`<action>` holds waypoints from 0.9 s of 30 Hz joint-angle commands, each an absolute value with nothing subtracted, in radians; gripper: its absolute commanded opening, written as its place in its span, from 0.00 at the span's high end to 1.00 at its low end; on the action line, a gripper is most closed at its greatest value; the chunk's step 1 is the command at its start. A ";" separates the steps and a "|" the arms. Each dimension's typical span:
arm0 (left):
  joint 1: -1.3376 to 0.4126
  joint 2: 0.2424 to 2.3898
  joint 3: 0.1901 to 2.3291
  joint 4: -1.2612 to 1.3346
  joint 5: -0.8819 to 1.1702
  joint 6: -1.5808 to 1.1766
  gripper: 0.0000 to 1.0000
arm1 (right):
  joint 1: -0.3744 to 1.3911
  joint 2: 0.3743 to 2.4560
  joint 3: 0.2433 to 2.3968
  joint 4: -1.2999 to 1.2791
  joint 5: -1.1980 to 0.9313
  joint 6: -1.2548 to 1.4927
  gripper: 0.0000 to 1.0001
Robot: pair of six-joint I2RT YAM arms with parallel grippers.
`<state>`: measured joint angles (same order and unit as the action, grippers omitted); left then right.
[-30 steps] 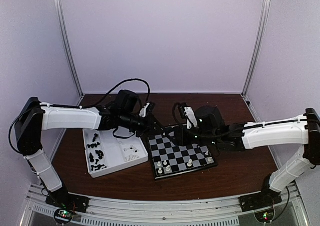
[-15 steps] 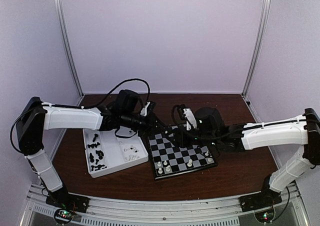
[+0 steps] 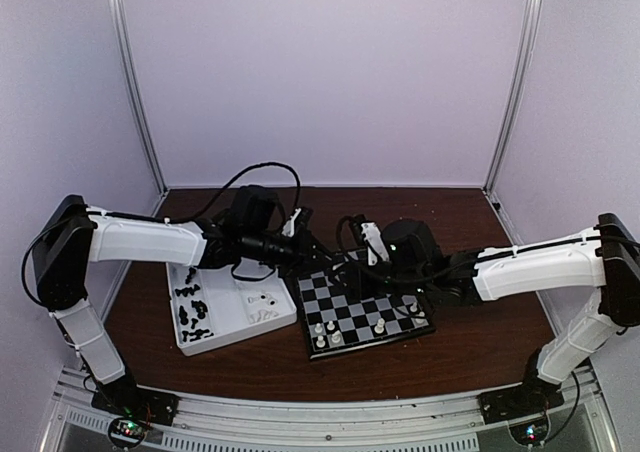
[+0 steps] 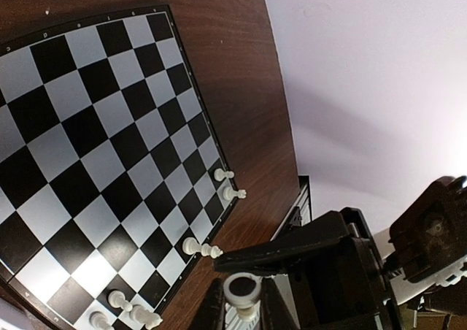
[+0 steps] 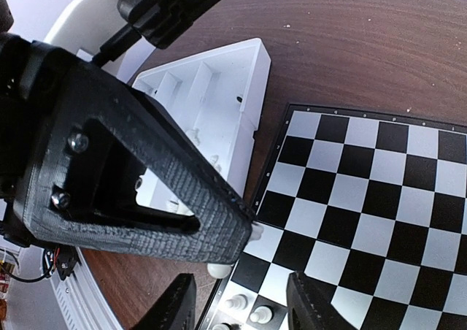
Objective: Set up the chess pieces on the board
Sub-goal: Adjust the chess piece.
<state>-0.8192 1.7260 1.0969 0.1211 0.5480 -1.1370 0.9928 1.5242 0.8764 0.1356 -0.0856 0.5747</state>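
Note:
My left gripper [image 3: 303,243] hangs over the board's [image 3: 348,294] far left corner, shut on a white chess piece [image 4: 243,290] that lies sideways between its fingers. The same piece [image 5: 222,269] shows in the right wrist view, under the left gripper's black finger [image 5: 146,191]. My right gripper [image 3: 352,272] faces it from the right, close by. Its jaws stand open on either side of the piece without touching it. Several white pieces [image 3: 335,334] stand along the board's near edge.
The white compartment tray [image 3: 226,292] lies left of the board, with black pieces [image 3: 192,307] in its left compartments and white ones [image 3: 265,302] at its right. The brown table is walled on three sides. Cables loop above both wrists.
The right gripper has moved left toward the left gripper, and its jaws have narrowed a little. The left gripper has held its piece and edged slightly right.

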 commanded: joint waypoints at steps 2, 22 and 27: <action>-0.825 1.717 1.076 0.187 0.568 -1.146 0.89 | 1.000 1.507 0.888 0.184 -0.066 0.560 0.50; -0.825 1.752 1.066 0.264 0.603 -1.201 0.89 | 1.000 1.513 0.894 0.209 -0.007 0.534 0.66; -0.825 1.756 1.065 0.260 0.606 -1.201 0.89 | 1.001 1.514 0.897 0.213 -0.010 0.525 0.72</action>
